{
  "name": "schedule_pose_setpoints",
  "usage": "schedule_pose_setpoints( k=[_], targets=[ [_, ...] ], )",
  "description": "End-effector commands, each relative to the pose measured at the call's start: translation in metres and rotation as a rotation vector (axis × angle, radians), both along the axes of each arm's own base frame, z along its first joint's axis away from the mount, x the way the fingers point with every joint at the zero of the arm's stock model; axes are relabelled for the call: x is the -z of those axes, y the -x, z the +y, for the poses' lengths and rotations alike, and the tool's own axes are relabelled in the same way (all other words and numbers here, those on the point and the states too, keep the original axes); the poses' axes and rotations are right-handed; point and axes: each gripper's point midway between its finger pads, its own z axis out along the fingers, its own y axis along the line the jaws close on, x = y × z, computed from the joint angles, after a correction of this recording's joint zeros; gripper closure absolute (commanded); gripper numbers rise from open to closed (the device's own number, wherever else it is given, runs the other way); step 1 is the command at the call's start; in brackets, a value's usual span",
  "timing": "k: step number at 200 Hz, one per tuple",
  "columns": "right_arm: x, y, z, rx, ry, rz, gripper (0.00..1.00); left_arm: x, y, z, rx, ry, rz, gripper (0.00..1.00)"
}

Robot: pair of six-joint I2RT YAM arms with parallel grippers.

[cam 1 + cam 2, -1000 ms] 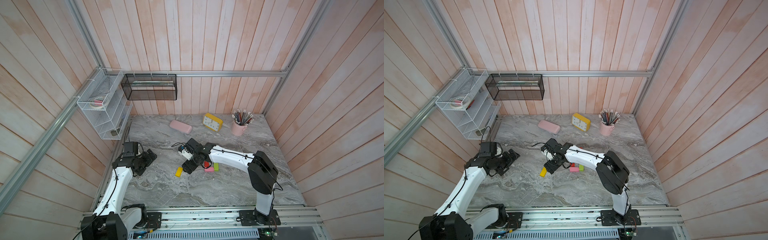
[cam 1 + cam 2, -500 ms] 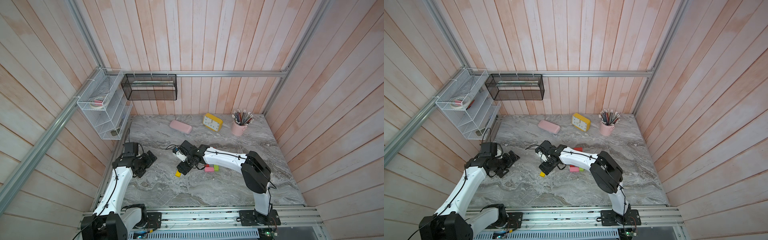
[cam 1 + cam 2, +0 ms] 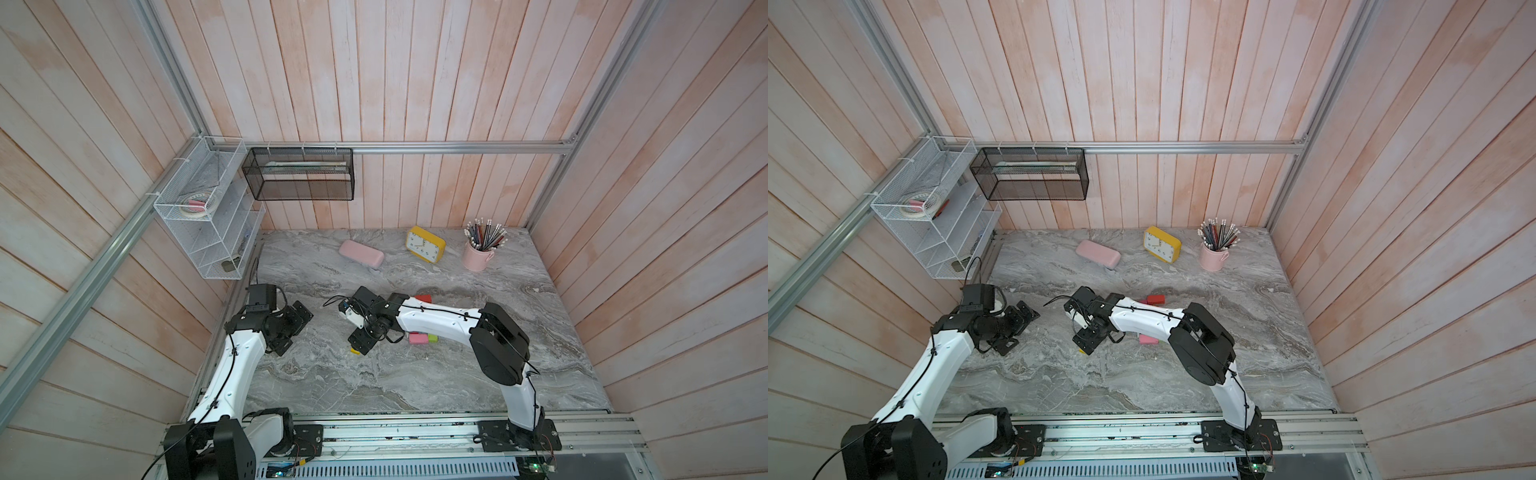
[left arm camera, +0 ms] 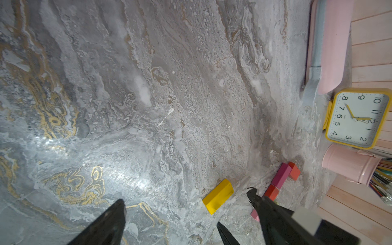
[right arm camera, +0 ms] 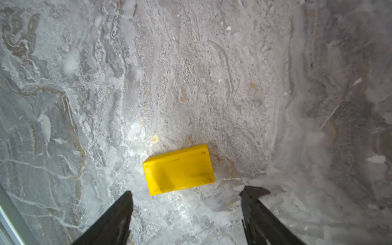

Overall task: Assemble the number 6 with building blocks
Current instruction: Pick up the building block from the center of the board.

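A yellow building block (image 5: 179, 168) lies flat on the marble, just ahead of my right gripper's (image 5: 188, 193) open fingertips, not between them. In both top views that gripper (image 3: 360, 341) (image 3: 1086, 338) hovers over the block, of which only a sliver (image 3: 354, 351) shows. Further right lie a light pink block (image 3: 417, 338), a lime green one (image 3: 433, 337) and a red one (image 3: 424, 298). The left wrist view shows a magenta block (image 4: 281, 175) between two red ones (image 4: 294, 170) (image 4: 271, 192). My left gripper (image 3: 291, 329) (image 4: 169, 229) stands open and empty at the table's left.
At the back of the table stand a rounded pink case (image 3: 360, 254), a yellow clock (image 3: 426, 245) and a pink cup of pencils (image 3: 478, 255). A white wire shelf (image 3: 208, 232) and a black mesh basket (image 3: 299, 174) hang on the walls.
My right gripper has swung left and toward the front, from the block cluster to over the yellow block, staying open. The left arm has hardly moved.
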Motion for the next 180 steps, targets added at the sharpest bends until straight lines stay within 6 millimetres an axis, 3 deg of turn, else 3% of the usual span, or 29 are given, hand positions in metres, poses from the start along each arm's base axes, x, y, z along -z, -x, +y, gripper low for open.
schedule_pose_setpoints(
  k=[1,78,180],
  targets=[
    [0.011,0.001,0.005,-0.008,0.016,0.024,0.19,-0.003,-0.006,0.001,0.013,0.000,-0.010,0.01],
    [0.024,0.008,0.011,-0.034,0.037,0.059,0.20,-0.002,-0.008,0.004,0.013,0.010,-0.008,0.01],
    [0.037,0.008,0.001,-0.051,0.106,0.055,0.21,0.001,-0.007,0.002,0.000,0.028,-0.017,0.01]
  ],
)
